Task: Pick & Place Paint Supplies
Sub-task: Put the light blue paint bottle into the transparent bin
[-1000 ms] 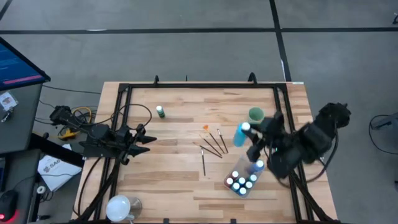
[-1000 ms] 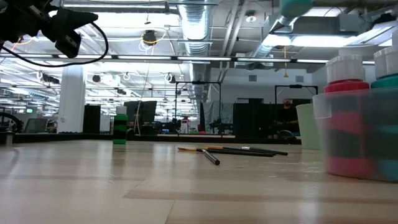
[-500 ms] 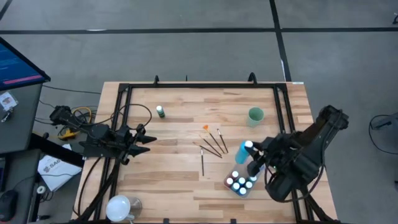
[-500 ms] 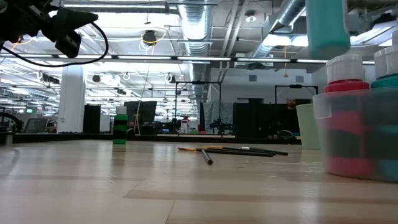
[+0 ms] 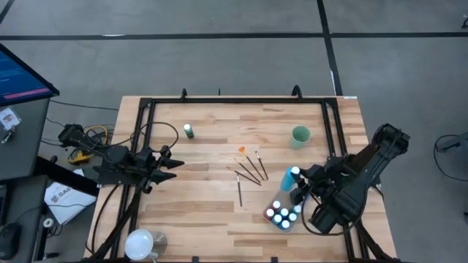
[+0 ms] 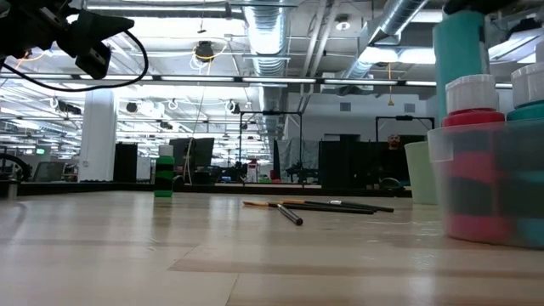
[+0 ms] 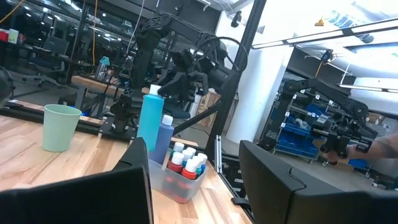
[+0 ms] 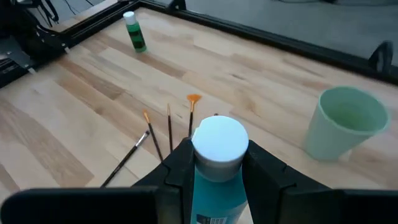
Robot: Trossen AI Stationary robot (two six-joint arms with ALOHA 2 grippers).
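Since a second ago the right pincer (image 5: pixel 298 184) has carried the teal bottle (image 5: pixel 289 178) away from the pale green cup (image 5: pixel 300 135) and toward the near right part of the surface (image 5: pixel 212 212); half a second ago it was already close to here, and it now hangs lower, just beside the clear tub (image 5: pixel 282 214). Right pincer pinching the teal bottle by the neck, dark fingers (image 8: pixel 177 167) on both sides under the round white cap (image 8: pixel 219 140). Bottle a tall, smooth plastic cylinder, upright; in the low view its body (image 6: pixel 461 51) rises behind the tub's capped bottles. Tub of clear plastic, packed with small paint bottles (image 7: pixel 186 165), white caps, red and teal bodies showing through the wall (image 6: pixel 480 183). Left pincer (image 5: pixel 174 165) unchanged, waiting at the left side of the surface, fingers spread with nothing between. Surface of pale wood planks, dark frame rails round it. Thin dark-handled paintbrushes (image 5: pixel 250 171) lie fanned at mid-surface, one with an orange bristle tip (image 8: pixel 193 98), well apart from the tub. A small green bottle (image 5: pixel 188 131) stands alone toward the far left, upright. Cup smooth and tapered, between the far edge and the tub. Nothing lies between the brushes and the tub.
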